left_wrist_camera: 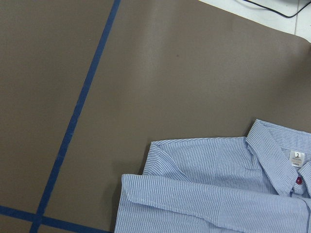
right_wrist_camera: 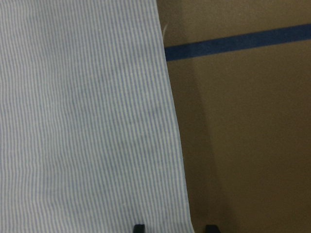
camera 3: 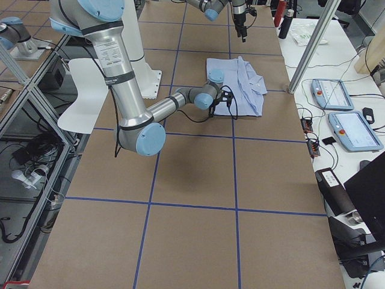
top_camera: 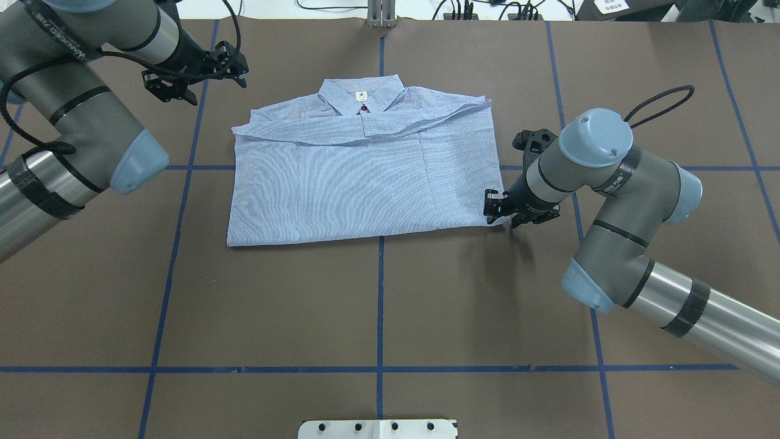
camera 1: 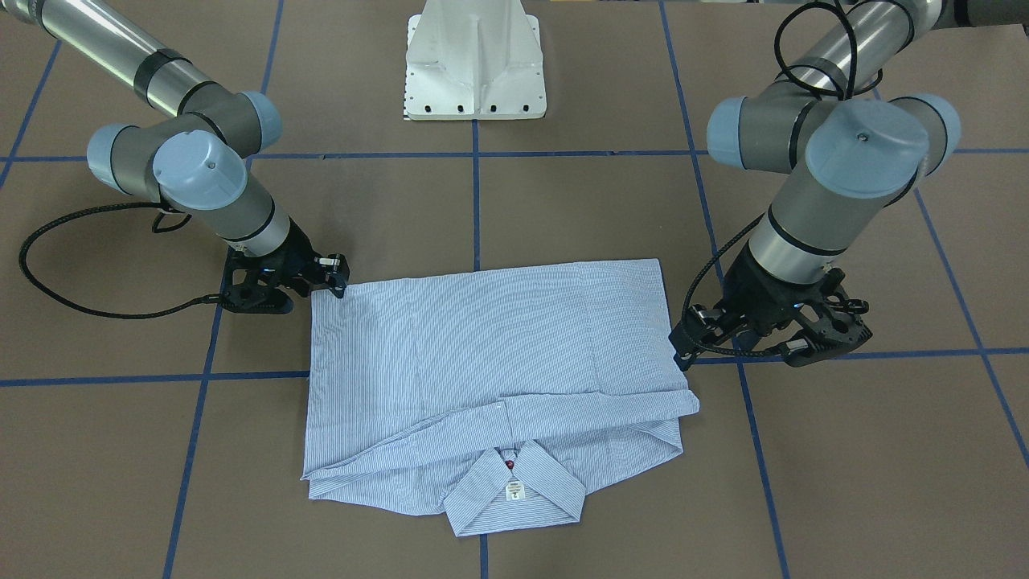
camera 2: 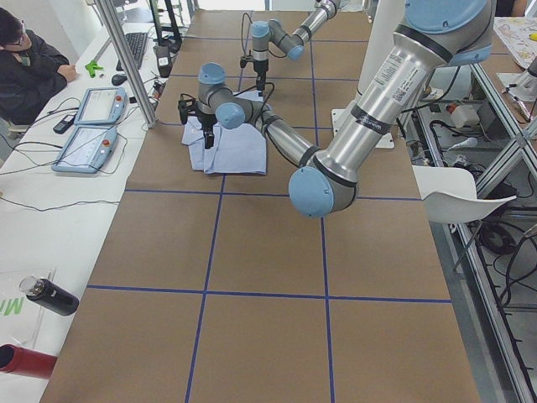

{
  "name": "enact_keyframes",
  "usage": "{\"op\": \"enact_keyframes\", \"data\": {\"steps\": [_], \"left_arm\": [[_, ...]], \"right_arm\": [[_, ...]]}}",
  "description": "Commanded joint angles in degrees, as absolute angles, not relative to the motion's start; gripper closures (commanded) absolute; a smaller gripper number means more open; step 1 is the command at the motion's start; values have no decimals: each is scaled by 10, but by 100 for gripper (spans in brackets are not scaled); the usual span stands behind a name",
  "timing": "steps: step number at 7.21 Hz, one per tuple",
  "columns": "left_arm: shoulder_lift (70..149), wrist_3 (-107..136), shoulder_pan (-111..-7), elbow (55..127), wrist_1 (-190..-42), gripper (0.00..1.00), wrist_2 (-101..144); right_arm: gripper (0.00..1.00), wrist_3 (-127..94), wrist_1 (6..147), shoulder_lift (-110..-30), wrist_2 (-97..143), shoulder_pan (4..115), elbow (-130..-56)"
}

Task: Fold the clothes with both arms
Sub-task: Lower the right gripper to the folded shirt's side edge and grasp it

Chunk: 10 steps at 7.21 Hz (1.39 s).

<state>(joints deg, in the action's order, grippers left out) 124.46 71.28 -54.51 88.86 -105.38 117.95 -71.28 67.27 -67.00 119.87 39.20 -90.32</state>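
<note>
Right pincer, spread open, straddles the side edge of the folded light-blue striped shirt lying on the brown surface. Left pincer hangs near the collar end, not touching the shirt. Whether it is open cannot be told.

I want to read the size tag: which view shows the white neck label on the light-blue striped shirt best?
Left wrist-mounted: the white neck label is largest, its numeral readable. Front-facing and overhead show it tiny; right wrist and side views, not discernibly.

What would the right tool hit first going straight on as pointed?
Probably the shirt, at its side edge: the right tool has its fingertips straddling that edge in the wrist view, table just beneath. Height unclear.
</note>
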Motion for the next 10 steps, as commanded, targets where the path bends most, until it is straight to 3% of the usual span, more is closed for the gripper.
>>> {"op": "enact_keyframes", "data": {"steps": [1,4,10], "left_arm": [[1245,713,-546,889,-1054,1,1179],[1245,713,-552,894,-1048,1,1179],[1243,717,-552,923,-1024,1,1179]], "right_arm": [[100,-712,674,-670,1202,392,-903],[100,-712,674,-678,1221,401,-930],[100,-712,673,-937,1323,391,-1193]]}}
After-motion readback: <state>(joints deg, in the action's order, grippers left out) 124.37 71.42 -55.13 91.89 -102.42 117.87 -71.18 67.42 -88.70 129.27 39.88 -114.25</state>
